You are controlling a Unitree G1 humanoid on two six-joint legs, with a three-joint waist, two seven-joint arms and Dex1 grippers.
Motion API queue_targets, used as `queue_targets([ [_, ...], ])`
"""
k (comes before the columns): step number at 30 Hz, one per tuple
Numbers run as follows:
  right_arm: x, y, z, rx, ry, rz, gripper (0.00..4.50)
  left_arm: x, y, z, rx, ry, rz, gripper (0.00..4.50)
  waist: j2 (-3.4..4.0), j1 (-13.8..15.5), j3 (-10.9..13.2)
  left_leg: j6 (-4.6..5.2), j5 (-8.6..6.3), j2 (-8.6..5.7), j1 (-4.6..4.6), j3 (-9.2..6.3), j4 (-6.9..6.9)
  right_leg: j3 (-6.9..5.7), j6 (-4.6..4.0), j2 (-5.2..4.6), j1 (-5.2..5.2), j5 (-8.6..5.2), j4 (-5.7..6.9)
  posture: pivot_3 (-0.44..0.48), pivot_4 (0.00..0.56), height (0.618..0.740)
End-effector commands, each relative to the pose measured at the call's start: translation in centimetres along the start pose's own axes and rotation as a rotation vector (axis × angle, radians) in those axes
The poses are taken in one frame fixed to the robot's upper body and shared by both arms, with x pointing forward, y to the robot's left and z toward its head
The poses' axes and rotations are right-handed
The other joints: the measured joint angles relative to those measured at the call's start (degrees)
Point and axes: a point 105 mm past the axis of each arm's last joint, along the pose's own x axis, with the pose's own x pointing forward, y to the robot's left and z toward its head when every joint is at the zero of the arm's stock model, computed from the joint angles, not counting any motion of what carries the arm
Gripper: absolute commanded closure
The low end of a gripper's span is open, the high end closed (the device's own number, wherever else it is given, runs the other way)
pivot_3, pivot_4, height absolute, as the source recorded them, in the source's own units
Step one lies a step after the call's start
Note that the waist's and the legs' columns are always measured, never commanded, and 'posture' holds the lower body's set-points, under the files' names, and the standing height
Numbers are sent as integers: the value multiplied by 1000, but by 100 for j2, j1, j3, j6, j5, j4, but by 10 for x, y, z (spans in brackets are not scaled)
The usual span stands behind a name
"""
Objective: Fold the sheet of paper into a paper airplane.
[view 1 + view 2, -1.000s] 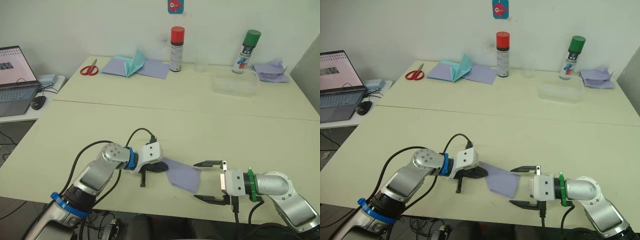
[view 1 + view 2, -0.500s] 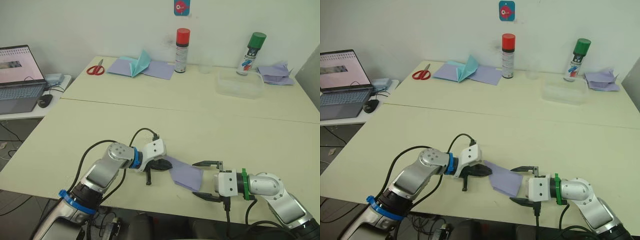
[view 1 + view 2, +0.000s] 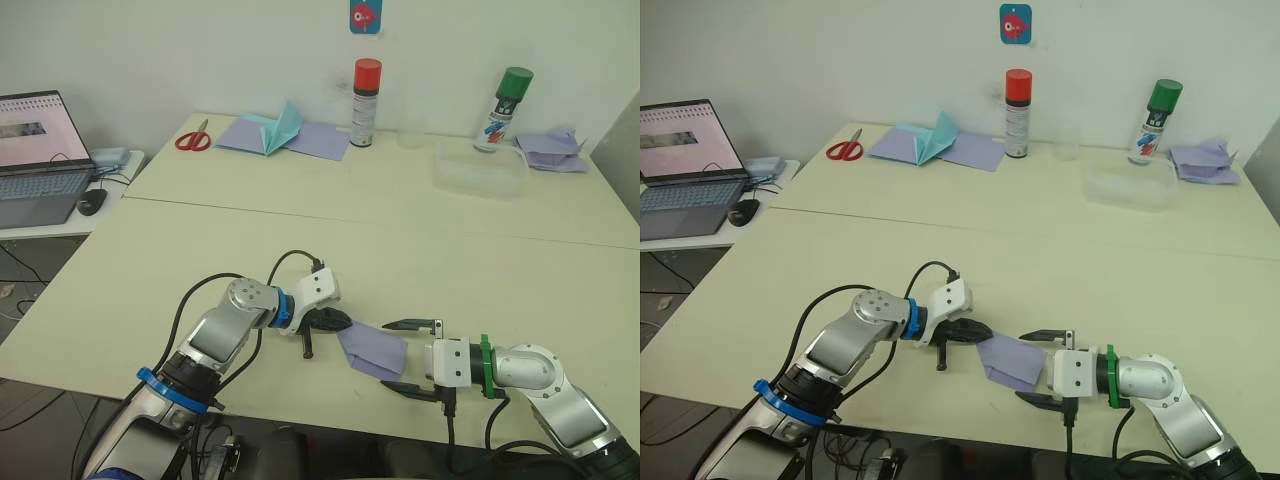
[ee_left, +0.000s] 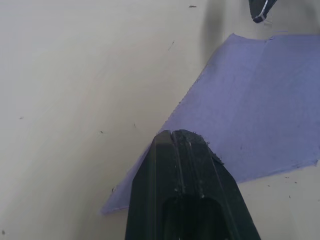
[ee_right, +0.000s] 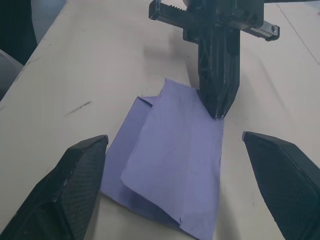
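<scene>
The sheet of paper [image 3: 372, 348] is lavender and partly folded, with doubled layers along one side, and lies flat near the table's front edge. My left gripper [image 3: 343, 322] is shut, its joined fingertips [image 4: 175, 136] pressing down on the sheet's left corner. My right gripper [image 3: 384, 356] is open at the sheet's right side. Its two fingers [image 5: 82, 175] are spread wide on either side of the paper's end [image 5: 170, 160], low over the table, with nothing held between them.
At the back stand a red-capped spray can [image 3: 366, 88], a green-capped can [image 3: 503, 108] and a clear plastic tub [image 3: 480, 168]. Teal tent-shaped paper [image 3: 275, 128] and red scissors [image 3: 191, 135] lie back left. Crumpled lavender scraps [image 3: 550, 148] lie back right. A laptop [image 3: 35, 150] sits at the left.
The camera has shifted. My left gripper has slid a little to the right with the sheet's corner under it. The right gripper has come slightly closer to the paper, still open.
</scene>
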Motion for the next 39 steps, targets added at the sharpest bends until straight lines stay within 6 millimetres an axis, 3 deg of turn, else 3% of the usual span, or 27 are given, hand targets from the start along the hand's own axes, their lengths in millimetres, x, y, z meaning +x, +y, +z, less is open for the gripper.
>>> queue_targets([
  [1,4,-10,12,-42,-37,-41,0,2,6,-30,-51,112,47,4467,0,-1,0,0,0,2,-1,-1,0,0,0,-3,1,0,-2,0,150,740],
  [2,5,-11,10,-22,-45,-51,0,2,6,-31,-51,112,47,4467,0,-1,0,0,0,1,-1,0,1,0,0,-6,1,0,-2,0,150,740],
  [5,9,-13,7,23,-64,-68,586,1,6,-32,-51,115,48,4500,-2,0,0,0,0,1,-2,0,1,0,1,-10,1,0,-4,0,150,740],
  [11,15,-18,11,58,-84,-97,2844,-2,8,-34,-49,123,46,4500,-2,-5,0,0,0,0,-2,0,-1,0,0,-13,1,0,-5,0,150,740],
  [16,15,-23,12,100,-93,-124,4454,-5,11,-36,-49,132,51,4500,-2,-12,0,0,0,1,-2,0,-2,0,0,-13,0,0,-5,0,150,740],
  [22,18,-28,11,191,-115,-166,4454,-8,13,-42,-51,154,60,4500,-2,-47,0,0,0,3,-2,0,-3,-1,0,-13,0,0,-5,0,150,740],
  [27,20,-33,-4,252,-61,-211,4454,-12,18,-46,-61,160,89,4500,-2,-70,0,0,0,4,-2,0,-8,-1,-1,-14,-2,-1,-5,0,150,740],
  [39,33,-25,-18,244,15,-182,4454,-15,14,-45,-43,145,81,4500,-2,-76,0,-1,-1,5,-2,1,-13,-1,-2,-15,-6,-3,-7,0,150,740],
])
